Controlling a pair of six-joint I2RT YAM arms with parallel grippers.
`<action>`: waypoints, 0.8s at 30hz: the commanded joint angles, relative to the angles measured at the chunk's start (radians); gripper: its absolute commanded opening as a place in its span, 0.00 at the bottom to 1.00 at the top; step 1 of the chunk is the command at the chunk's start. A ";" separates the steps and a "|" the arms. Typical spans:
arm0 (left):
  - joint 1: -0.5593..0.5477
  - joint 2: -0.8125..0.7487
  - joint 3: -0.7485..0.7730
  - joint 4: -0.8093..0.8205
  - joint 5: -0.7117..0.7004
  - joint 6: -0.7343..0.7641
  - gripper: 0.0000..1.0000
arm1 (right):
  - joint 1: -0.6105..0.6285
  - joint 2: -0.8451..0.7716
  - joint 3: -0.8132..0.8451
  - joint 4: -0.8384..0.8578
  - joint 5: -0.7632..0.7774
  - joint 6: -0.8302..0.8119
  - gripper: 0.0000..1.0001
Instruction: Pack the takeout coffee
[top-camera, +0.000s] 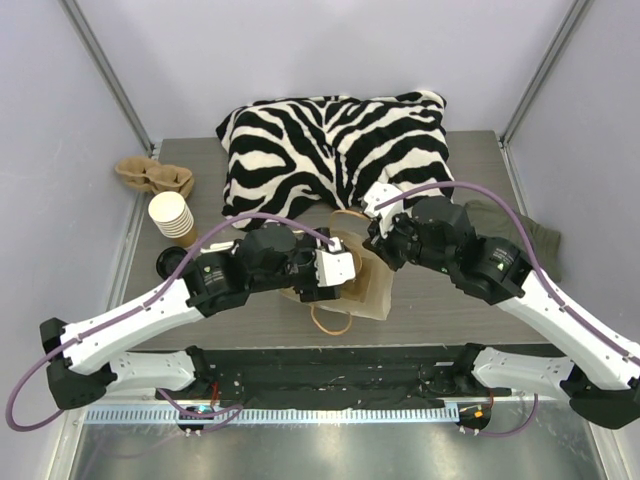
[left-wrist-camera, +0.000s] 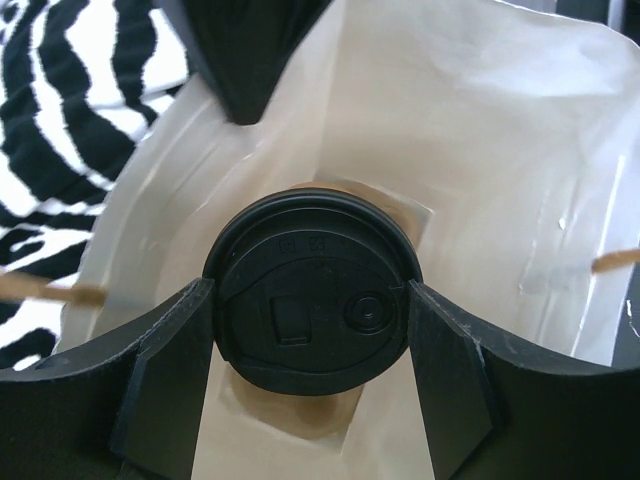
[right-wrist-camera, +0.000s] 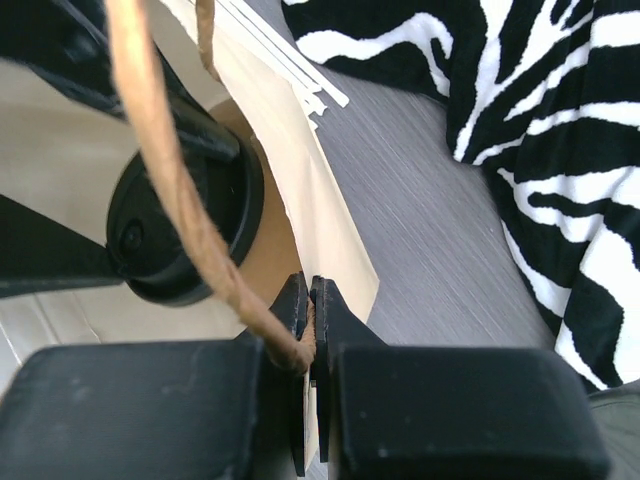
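With the left gripper (left-wrist-camera: 312, 325), squeezes the takeout coffee (left-wrist-camera: 312, 290) inside the paper bag (left-wrist-camera: 480, 150). With the right gripper (right-wrist-camera: 311, 295), pinches the bag's edge by its string handle (right-wrist-camera: 160, 150).

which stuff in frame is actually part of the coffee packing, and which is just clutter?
In the job: brown kraft paper cup with black plastic lid; brown paper bag with twine handles; left gripper, clamped on the cup inside the bag; right gripper, pinching the bag's rim.

Lying about: zebra-print cushion; stack of lidless paper cups; brown pulp cup carrier; loose round black lid; olive-green cloth.
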 joint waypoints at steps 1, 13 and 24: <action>0.001 0.040 0.026 0.045 0.054 0.013 0.29 | 0.033 -0.013 0.006 0.071 0.051 -0.002 0.01; -0.100 -0.031 -0.207 0.163 -0.036 0.209 0.28 | 0.062 -0.024 -0.029 0.071 0.042 0.030 0.01; -0.141 -0.039 -0.289 0.248 -0.120 0.261 0.28 | 0.144 -0.022 -0.036 0.105 0.069 -0.021 0.01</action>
